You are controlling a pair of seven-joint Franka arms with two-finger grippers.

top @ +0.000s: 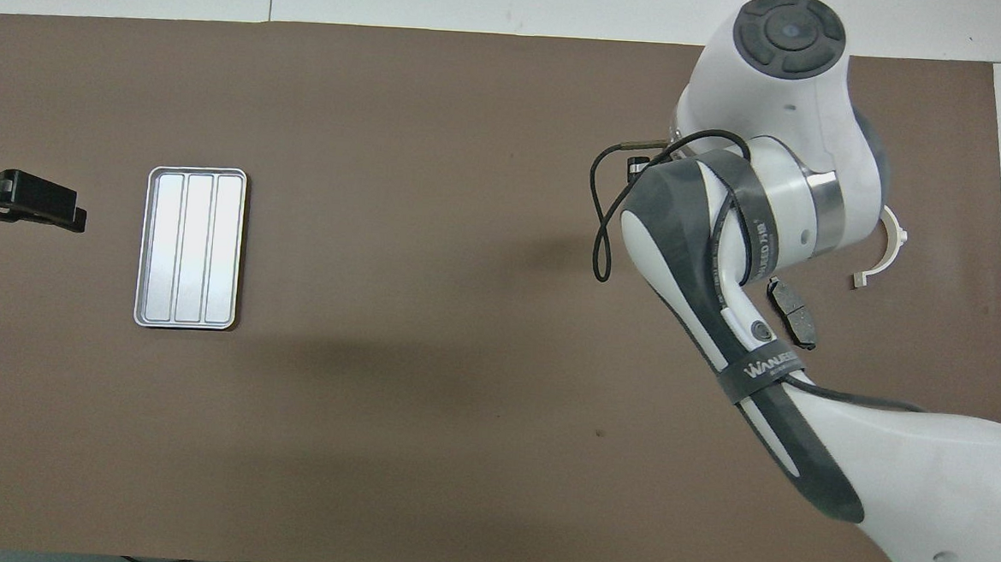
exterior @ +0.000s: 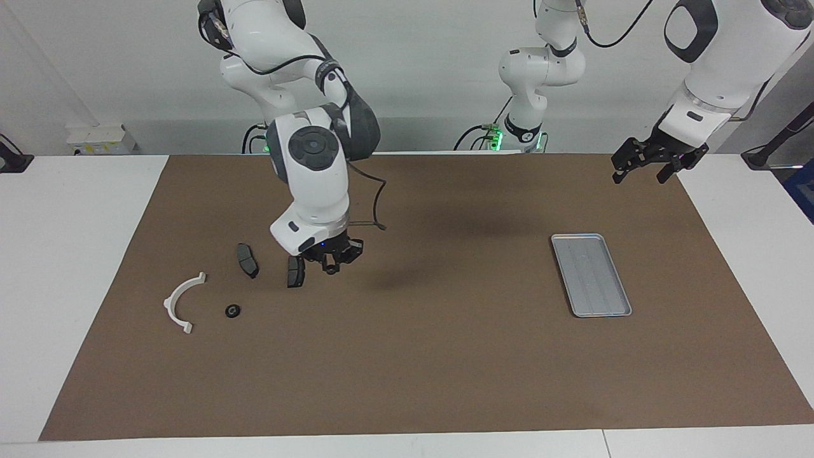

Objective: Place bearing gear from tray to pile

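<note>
Right gripper [exterior: 332, 259] over the pile — what it grips cannot be told.
Bearing gear [exterior: 233, 311] lies on the bench beside the white arc [exterior: 180, 301], apart from that gripper; tray [exterior: 591, 274] bare; left gripper [exterior: 648, 163] waits, open.

"WANJEED" on right arm's strap [top: 761, 369].

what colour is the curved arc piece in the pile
White; the curved arc shows whole in the facing view, beside the small black round part.
</note>
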